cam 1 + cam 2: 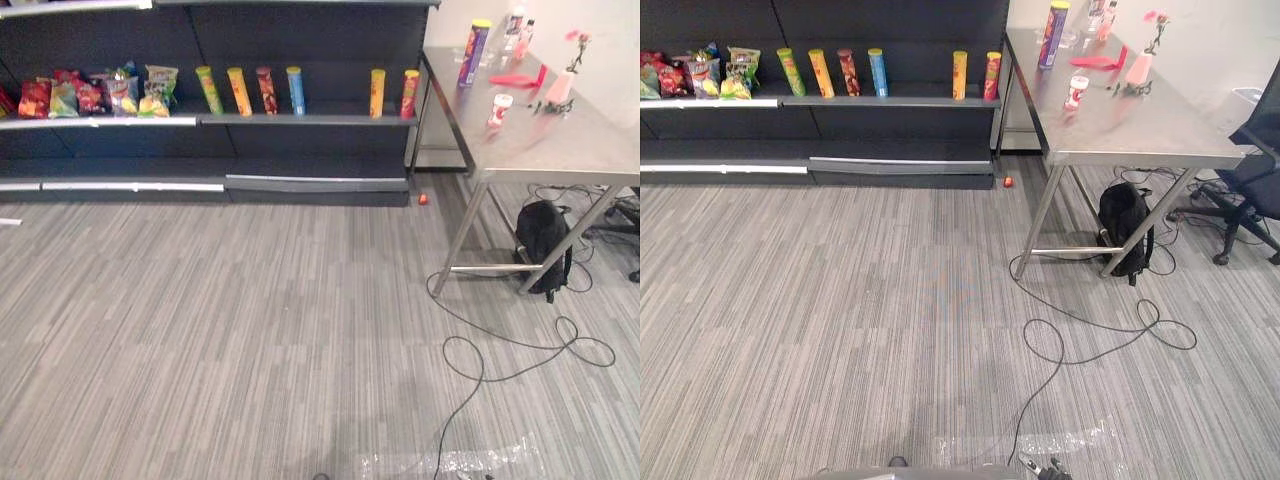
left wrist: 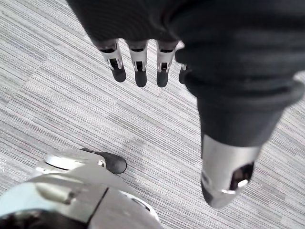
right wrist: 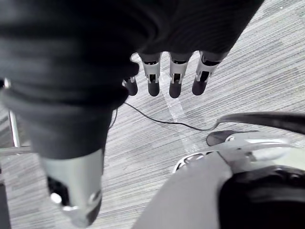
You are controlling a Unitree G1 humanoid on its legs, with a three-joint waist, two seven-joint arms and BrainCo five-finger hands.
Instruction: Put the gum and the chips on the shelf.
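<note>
the tall purple chip can with a yellow lid (image 1: 474,52) is seen upright at the far end of the brushed steel table (image 1: 570,150). the small white-and-red gum bottle (image 1: 499,109) stands nearer the table's front edge. the dark metal shelf (image 1: 300,119) is set just beside the table. the left hand (image 2: 139,62) and right hand (image 3: 174,76) are hung well away from the table, fingers straight, nothing held. the table should be approached squarely. the nearer gum is probably best taken first, and the can kept upright.
</note>
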